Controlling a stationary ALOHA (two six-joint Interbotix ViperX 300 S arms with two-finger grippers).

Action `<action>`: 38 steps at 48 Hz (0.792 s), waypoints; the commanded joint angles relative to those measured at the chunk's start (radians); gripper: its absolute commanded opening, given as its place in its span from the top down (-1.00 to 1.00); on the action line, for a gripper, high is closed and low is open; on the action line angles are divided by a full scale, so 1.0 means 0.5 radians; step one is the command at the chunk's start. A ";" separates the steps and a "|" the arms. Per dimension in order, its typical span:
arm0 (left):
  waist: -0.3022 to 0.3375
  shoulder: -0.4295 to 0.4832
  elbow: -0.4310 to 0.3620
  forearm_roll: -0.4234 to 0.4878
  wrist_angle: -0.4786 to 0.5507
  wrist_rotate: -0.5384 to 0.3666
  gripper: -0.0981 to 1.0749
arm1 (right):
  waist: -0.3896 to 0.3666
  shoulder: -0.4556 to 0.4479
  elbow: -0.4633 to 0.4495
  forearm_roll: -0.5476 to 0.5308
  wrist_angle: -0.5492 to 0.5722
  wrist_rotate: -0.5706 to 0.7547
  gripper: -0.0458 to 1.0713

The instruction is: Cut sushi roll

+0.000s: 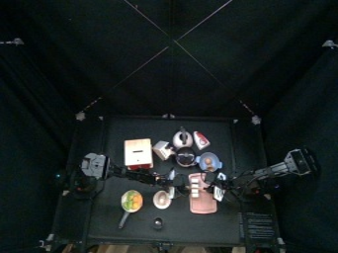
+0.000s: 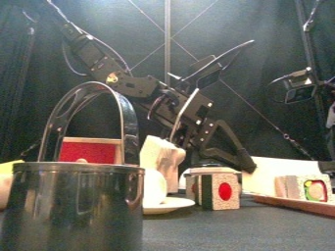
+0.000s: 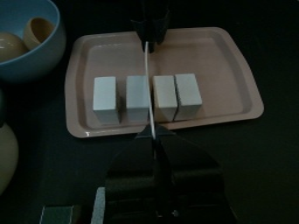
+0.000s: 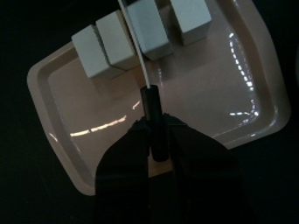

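The sushi roll (image 3: 146,96) lies on a pink tray (image 3: 216,52) at the table's front, about 5 o'clock from centre, already in four pieces. A knife (image 4: 136,66) stands between the two middle pieces, its handle clamped in the right gripper (image 4: 152,144). The left gripper (image 3: 149,153) hovers close; its jaws hold the blade's far end. A sideways push could topple a piece or slide the tray. The blade's edge is hidden between pieces.
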 commanded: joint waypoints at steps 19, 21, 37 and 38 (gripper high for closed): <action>-0.058 0.043 -0.067 0.006 0.012 0.000 0.29 | 0.083 -0.135 -0.006 0.095 0.227 0.021 0.25; -0.061 0.052 -0.067 0.006 0.012 0.000 0.29 | 0.083 -0.138 -0.003 0.092 0.230 0.021 0.25; -0.092 0.083 -0.071 0.003 0.064 -0.003 0.29 | 0.086 -0.117 0.028 0.135 0.193 0.021 0.26; -0.095 0.083 -0.074 0.003 0.064 -0.003 0.29 | 0.086 -0.120 0.028 0.138 0.193 0.021 0.26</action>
